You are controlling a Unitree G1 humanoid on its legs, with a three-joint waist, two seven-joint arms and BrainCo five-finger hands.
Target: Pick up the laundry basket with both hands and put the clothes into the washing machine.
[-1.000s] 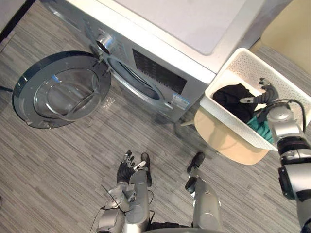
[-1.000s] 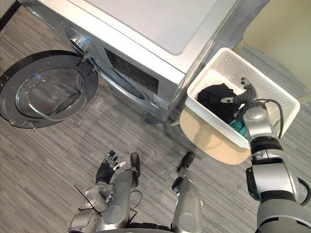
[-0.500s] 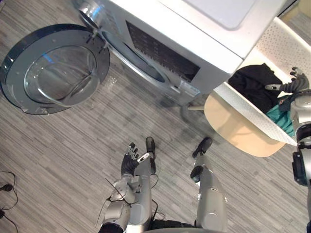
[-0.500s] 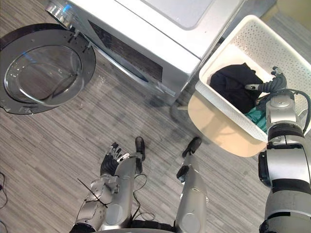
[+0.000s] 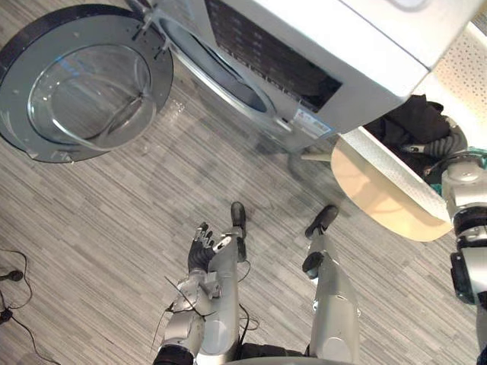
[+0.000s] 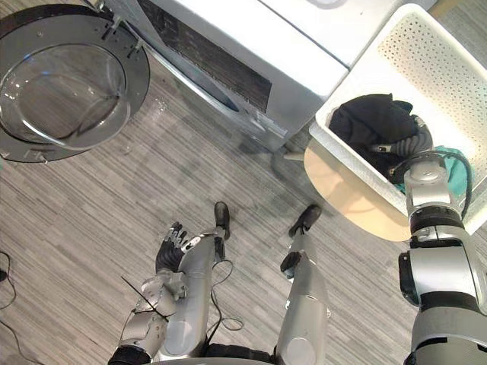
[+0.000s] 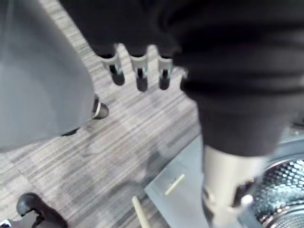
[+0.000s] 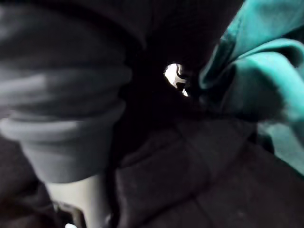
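one silver washing machine [image 5: 342, 46] is standing ahead on the grey striped floor [image 5: 114, 213]. its round glass door [image 5: 84, 84] is hanging wide open to the left, leaving the drum opening [image 5: 221, 72] uncovered. the machine's right front corner is jutting out between that opening and the white laundry basket [image 6: 426, 61], which is sitting just beside the machine on a low round beige desk [image 6: 342, 190].

the basket is holding a black garment [image 6: 369, 125], heaped toward the machine, and a teal garment [image 6: 456, 163] touching it on the right. the right hand [image 6: 403, 144] is reaching over the basket's near wall and pressing down into the black garment. its fingers are sinking into the cloth, so i cannot tell whether they are closing on anything.

the left hand [image 5: 202, 247] is hanging low over the floor, well apart from the basket, with its fingers [image 7: 137, 71] relaxed, spread and gripping nothing.

a small label [image 5: 308, 122] is showing on the machine's front, too small to read.
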